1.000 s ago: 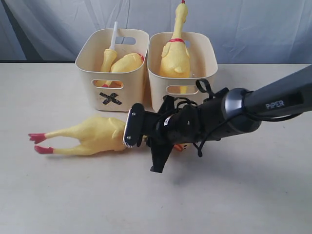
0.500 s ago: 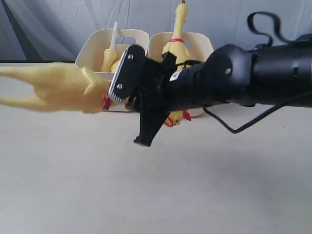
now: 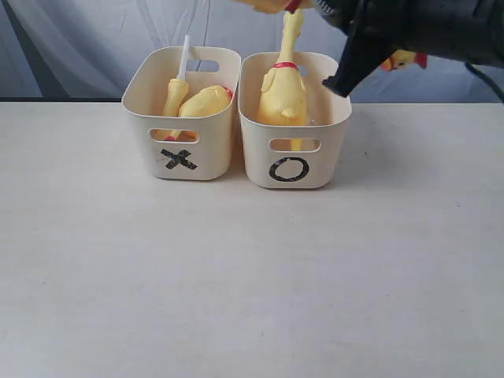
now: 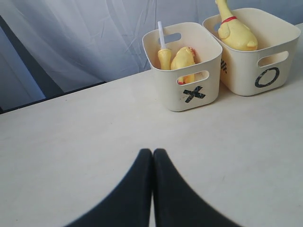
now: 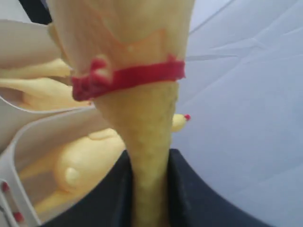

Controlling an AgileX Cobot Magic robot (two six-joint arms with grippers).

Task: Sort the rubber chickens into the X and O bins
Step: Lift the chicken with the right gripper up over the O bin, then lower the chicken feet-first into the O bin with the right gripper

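High over the worktop [image 3: 236, 283], at the top edge of the exterior view, the held rubber chicken [image 5: 127, 33] hangs in the right gripper [image 5: 149, 191], whose dark fingers [image 5: 187, 189] are clamped on either side of its long neck. Its skin is dull yellow and pebbled, with a ragged red collar around the base of the neck; its small head, yellow with a red comb, pokes out beyond the black arm [image 3: 441, 27]. Beneath it, the O bin [image 3: 319, 153], a cream tub with a slot handle and a black O, holds one chicken standing upright [image 3: 282, 93], neck up. Touching it on the side stands the X bin [image 3: 142, 153], holding a chicken with a white stick [image 3: 175, 96] and a headless yellow body [image 3: 206, 101]. The left gripper [image 4: 152, 156] hovers high over bare worktop, well apart from the bins, its black fingertips pressed together on nothing.
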